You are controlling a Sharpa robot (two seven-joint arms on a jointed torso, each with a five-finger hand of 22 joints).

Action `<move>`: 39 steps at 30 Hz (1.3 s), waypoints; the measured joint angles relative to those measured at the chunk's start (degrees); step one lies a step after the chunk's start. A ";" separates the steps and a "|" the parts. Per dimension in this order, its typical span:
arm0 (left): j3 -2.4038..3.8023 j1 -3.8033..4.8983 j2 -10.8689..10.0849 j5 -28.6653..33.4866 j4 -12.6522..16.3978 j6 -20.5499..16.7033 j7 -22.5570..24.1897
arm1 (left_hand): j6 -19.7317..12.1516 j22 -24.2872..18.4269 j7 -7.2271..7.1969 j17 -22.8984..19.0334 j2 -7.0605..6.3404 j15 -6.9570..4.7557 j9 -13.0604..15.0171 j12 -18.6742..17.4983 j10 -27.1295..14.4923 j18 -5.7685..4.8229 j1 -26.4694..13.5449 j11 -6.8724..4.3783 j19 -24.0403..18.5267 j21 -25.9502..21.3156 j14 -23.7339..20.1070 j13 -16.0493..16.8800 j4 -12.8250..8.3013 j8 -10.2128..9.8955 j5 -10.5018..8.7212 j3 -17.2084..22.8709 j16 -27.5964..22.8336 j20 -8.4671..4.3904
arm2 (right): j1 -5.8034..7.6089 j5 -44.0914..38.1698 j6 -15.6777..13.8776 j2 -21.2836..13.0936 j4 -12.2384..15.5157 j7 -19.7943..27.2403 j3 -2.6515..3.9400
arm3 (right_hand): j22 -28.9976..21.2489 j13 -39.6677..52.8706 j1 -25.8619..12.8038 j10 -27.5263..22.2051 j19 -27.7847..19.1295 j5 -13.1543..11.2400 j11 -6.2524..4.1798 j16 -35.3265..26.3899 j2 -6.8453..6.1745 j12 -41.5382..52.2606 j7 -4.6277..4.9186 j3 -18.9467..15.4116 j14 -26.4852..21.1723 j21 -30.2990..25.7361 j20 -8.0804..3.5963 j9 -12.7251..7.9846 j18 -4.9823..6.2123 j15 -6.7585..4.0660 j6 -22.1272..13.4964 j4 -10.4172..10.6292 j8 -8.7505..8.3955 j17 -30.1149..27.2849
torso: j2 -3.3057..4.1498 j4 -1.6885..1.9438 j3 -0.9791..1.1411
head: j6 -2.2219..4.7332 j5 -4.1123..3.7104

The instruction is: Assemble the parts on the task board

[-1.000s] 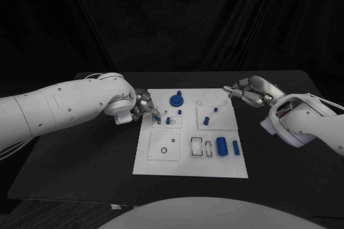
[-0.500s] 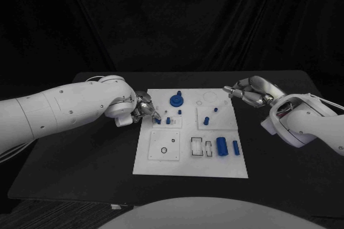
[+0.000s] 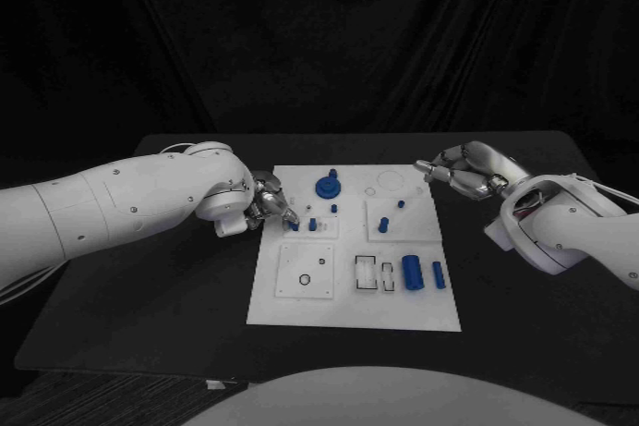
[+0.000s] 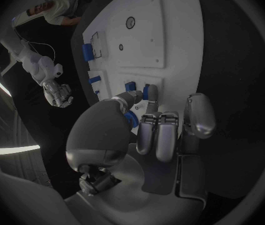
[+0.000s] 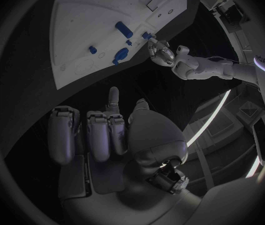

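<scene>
Head view, counter [image 3: 147, 306]: black, with dark curtains behind it; the white task board [image 3: 355, 310] lies at its centre.
Head view, parts: a knobbed blue part [image 3: 328, 184] stands at 12 o'clock on the board, small pegs [image 3: 382, 225] sit near the middle, and two blue cylinders [image 3: 413, 272] lie at 4 o'clock beside empty rectangular slots.
Head view, left hand [image 3: 271, 207]: at the board's 9 o'clock edge, fingertips down at a small blue peg [image 3: 293, 225].
Head view, right hand [image 3: 457, 175]: off the board's 2 o'clock corner, above the counter, fingers curled in, nothing held.
Left wrist view, left hand [image 4: 151, 130]: narrow; thumb and fingers pinch the small blue peg [image 4: 147, 92] against the board [image 4: 170, 30], a detail the head view leaves unclear.
Right wrist view, right hand [image 5: 98, 135]: fingers folded toward the palm, empty, apart from the board [image 5: 82, 25]; the left hand [image 5: 160, 52] appears at the board's far edge.
</scene>
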 measured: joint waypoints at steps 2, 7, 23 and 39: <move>-0.02 -0.04 0.00 -0.03 -0.04 -0.04 0.00 | 0.01 0.00 -0.01 0.00 0.03 0.00 0.00 0.00 0.00 0.00 0.03 0.00 0.00 0.00 0.00 0.00 -0.01 0.00 0.00 0.01 0.00 0.00 | 0.00 0.00 0.00 0.00 -0.01 0.00 0.00 | 0.00 0.00 0.00 0.00 0.00 0.00 0.00 0.00 0.00 0.00 0.00 0.00 0.00 0.00 0.00 0.00 0.00 0.00 0.00 0.00 0.00 0.00 | 0.00 0.00 0.01 | 0.00 0.01; -0.02 -0.08 -0.02 -0.72 0.03 -0.10 0.10 | 0.02 0.00 -0.01 0.00 0.11 0.00 -0.01 0.00 0.00 0.00 0.11 0.00 0.00 -0.33 0.00 0.00 0.15 -0.10 0.00 0.17 0.00 0.00 | 0.00 0.00 0.01 0.04 -0.04 0.00 0.00 | 0.01 -0.01 0.00 0.00 0.00 0.00 0.00 0.00 0.00 0.01 0.00 0.00 -0.01 0.00 0.00 0.00 0.00 0.01 0.00 0.00 0.00 0.00 | -0.01 0.00 0.01 | 0.00 0.07; 0.04 -0.10 0.19 -2.95 0.20 -0.07 0.55 | 0.25 0.00 0.15 0.00 0.14 0.00 0.14 0.00 0.00 0.00 0.08 0.00 0.00 -0.34 0.00 0.00 0.15 -0.10 -0.92 0.17 0.00 0.00 | -0.02 0.00 0.02 0.10 -0.07 0.00 0.00 | 0.04 -0.14 0.36 0.00 0.00 0.00 0.00 0.00 -0.37 0.02 0.00 0.00 0.07 0.00 0.00 -0.09 0.00 -0.05 0.00 0.00 0.00 0.00 | 0.00 0.00 0.01 | 0.00 0.10; -0.04 -0.28 0.62 -3.74 -0.07 0.65 0.42 | 1.06 -0.01 -0.40 0.04 0.98 0.00 -0.75 0.00 0.00 0.00 -5.77 0.00 0.01 -1.07 0.00 0.00 7.35 -0.25 -16.04 -8.00 0.00 0.01 | -0.04 0.00 0.02 0.10 -0.06 -0.01 0.00 | 0.03 -0.11 0.39 0.00 0.00 0.23 0.00 0.00 -0.34 0.14 0.00 0.00 -0.06 0.00 0.00 -0.08 0.00 -0.17 0.00 0.00 0.00 0.00 | 0.01 -0.01 0.01 | 0.00 0.11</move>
